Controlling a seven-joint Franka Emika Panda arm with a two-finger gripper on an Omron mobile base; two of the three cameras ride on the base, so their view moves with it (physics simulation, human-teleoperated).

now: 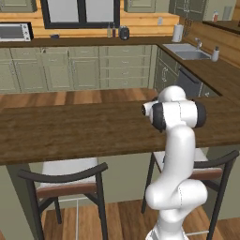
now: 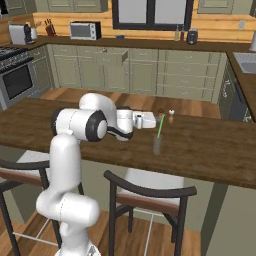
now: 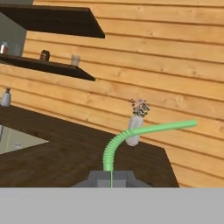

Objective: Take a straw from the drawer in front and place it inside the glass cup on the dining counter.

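With my jaws clamped on the green straw (image 3: 114, 145) (carry step, I judge), I next must lower it into the glass cup (image 2: 157, 145) on the table (image 2: 210, 150).

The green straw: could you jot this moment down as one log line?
tool: shut on straw | straw: lower end above glass cup, bent top free | glass cup: upright on dining counter | step: straw not yet released

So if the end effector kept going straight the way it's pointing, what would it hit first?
Probably the small flower vase at the dark counter's far edge, then the wood-plank wall. The end effector is shut on the green straw; depth is hard to judge.
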